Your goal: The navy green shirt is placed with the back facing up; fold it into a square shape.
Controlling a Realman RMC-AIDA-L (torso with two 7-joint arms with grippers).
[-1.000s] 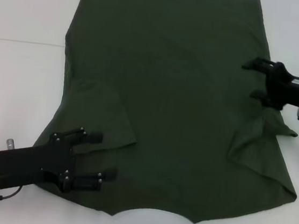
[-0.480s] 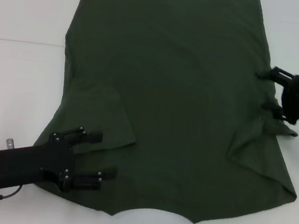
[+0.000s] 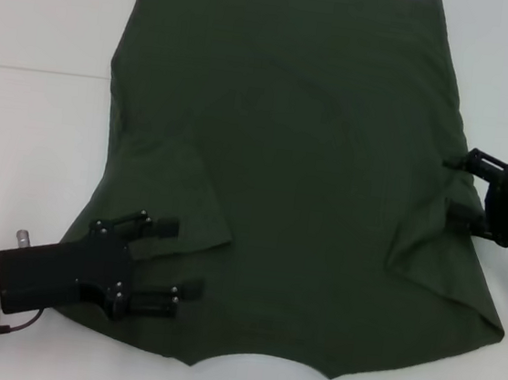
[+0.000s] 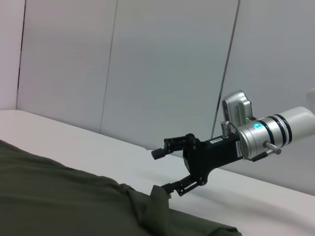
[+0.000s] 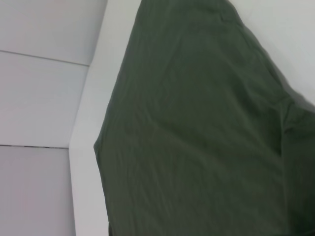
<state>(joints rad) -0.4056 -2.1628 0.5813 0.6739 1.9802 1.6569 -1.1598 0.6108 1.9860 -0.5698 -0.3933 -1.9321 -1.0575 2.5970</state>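
Note:
The navy green shirt (image 3: 285,157) lies flat on the white table, hem at the far side, both sleeves folded inward over the body. My left gripper (image 3: 168,263) is open over the shirt's near left corner, beside the folded left sleeve (image 3: 174,204). At the shirt's right edge my right gripper (image 3: 456,187) is open, next to the folded right sleeve (image 3: 431,247). The left wrist view shows the right gripper (image 4: 162,169) open above the shirt's edge (image 4: 147,206). The shirt, the white table and the grey wall fill the right wrist view.
White table (image 3: 31,128) surrounds the shirt on the left and right. A grey panelled wall (image 4: 147,64) stands behind the table.
The right gripper has drawn back to the right and toward me, off the shirt's body to its right edge. The left gripper has barely moved.

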